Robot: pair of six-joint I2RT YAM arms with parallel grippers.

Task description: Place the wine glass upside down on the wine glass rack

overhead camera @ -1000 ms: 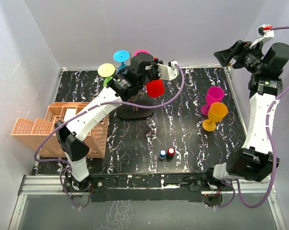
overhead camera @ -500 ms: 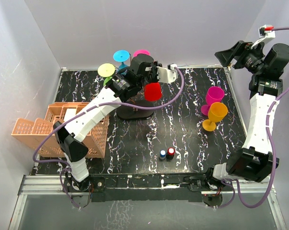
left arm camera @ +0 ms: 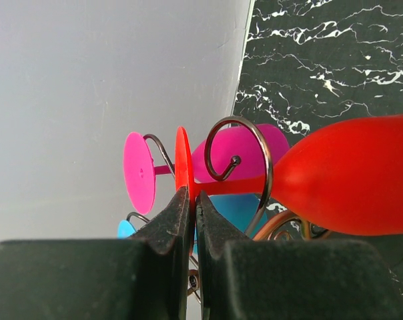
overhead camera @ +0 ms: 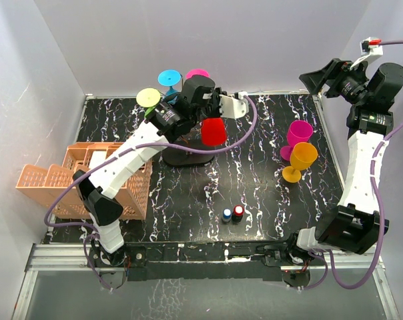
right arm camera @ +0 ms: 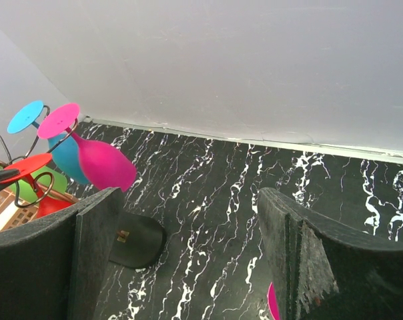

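The wine glass rack (overhead camera: 191, 159) stands near the far edge of the table (overhead camera: 255, 180), left of the middle. A stretch of bare marbled top lies between it and the right edge. There are 6 glasses in all. 1 is the red wine glass (left arm camera: 348, 177), turned foot up and bowl down at the rack's right side. 3 more hang inverted on the rack: yellow-green (overhead camera: 148, 97), cyan (overhead camera: 168, 77) and magenta (overhead camera: 197, 73). 2 stand upright, just beside each other near the right edge: magenta (overhead camera: 299, 133) and orange (overhead camera: 301, 159). The left gripper (left arm camera: 191, 193) has its jaws pinching the red glass's thin foot disc. The stem crosses the curl of a scroll arm (whether it rests on the wire cannot be told). The hanging magenta glass sits close behind the red one, crowding that side. The right gripper (right arm camera: 191, 197) hangs high over the far right corner, jaws spread wide and holding nothing. 1 orange lattice crate (overhead camera: 88, 180) overhangs the left edge, and 2 small capped bottles, blue (overhead camera: 226, 215) and red (overhead camera: 238, 211), stand near the front edge.
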